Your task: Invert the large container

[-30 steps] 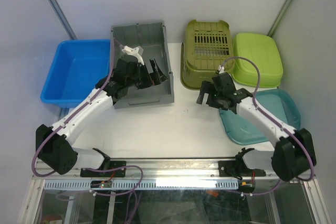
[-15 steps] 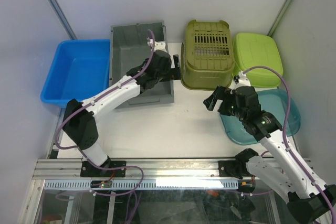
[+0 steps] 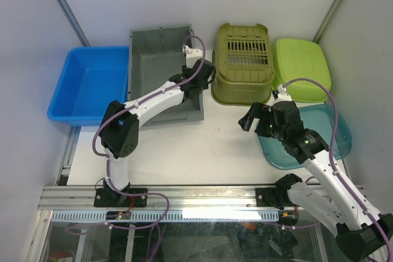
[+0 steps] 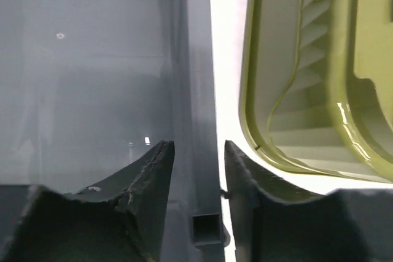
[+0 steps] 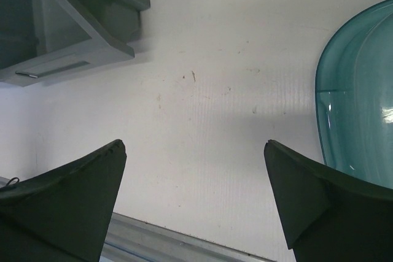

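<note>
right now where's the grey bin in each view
Top external: grey bin upper centre-left, between the blue tub and the olive basket.
Left wrist: grey bin fills the left half, its right wall down the middle.
Right wrist: grey bin, one corner, top left.
Shared landmark: the white table beside the bin's right wall.

Left hand (image 4: 198, 145) part-closed, arm (image 3: 153, 97) outstretched — right hand (image 5: 195, 145) spread wide.

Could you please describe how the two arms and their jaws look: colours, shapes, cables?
The left arm and the right arm have white links joined by bulky black joints. A thin purple cable runs in loose loops along each. The jaws are dark, wedge-shaped, with a rough matte surface. I see no markings.
</note>
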{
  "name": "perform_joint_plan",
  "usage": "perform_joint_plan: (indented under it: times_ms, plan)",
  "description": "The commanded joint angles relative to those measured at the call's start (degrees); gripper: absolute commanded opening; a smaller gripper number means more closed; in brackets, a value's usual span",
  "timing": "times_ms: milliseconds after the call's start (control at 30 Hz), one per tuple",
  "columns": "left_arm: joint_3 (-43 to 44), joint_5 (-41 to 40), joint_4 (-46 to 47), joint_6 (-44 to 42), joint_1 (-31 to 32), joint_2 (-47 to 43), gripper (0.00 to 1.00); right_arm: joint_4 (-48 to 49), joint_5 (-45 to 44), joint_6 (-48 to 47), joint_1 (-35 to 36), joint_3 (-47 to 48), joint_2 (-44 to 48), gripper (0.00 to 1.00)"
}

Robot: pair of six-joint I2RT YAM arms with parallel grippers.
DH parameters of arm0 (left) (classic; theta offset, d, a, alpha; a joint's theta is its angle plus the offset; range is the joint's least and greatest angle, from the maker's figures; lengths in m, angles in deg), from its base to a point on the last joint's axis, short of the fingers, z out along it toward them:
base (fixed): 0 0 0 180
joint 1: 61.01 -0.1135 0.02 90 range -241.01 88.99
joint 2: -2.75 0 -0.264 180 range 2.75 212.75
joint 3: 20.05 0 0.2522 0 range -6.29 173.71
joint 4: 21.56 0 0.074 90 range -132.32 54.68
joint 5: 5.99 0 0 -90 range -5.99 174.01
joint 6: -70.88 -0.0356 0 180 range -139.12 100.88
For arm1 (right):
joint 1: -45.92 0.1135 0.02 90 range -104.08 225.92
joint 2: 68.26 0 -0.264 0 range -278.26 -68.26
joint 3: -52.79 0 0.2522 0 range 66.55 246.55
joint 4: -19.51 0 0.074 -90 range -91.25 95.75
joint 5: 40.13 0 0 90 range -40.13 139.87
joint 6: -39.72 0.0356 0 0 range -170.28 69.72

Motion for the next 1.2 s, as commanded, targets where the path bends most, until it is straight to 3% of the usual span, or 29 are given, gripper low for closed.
perform_joint_plan:
  times_ms: [0,133,200,700,867,1167]
  plan:
    - [2.5,-0.6,1.1,-0.3,0.1,-0.5,0.32,-0.1,-1.2,0.6,-0.1,2.4,1.9,0.99]
    - [2.4,1.8,0.6,0.0,0.1,-3.0,0.08,-0.4,-1.7,0.3,-0.1,3.0,2.0,0.99]
    - [2.5,4.3,0.4,0.2,0.1,-5.4,0.00,-0.5,-1.8,0.2,0.0,3.3,1.9,0.99]
    - [2.4,23.4,2.0,7.4,-0.8,-27.2,0.00,0.0,-2.1,0.3,0.0,3.9,2.3,0.99]
    - [-5.9,30.4,11.1,12.0,-4.0,-35.6,0.00,0.0,-1.9,0.5,-0.1,3.6,2.6,0.99]
    - [-23.2,43.0,25.7,28.4,-16.0,-45.5,0.00,-0.1,-1.6,0.6,-0.1,2.3,3.1,0.99]
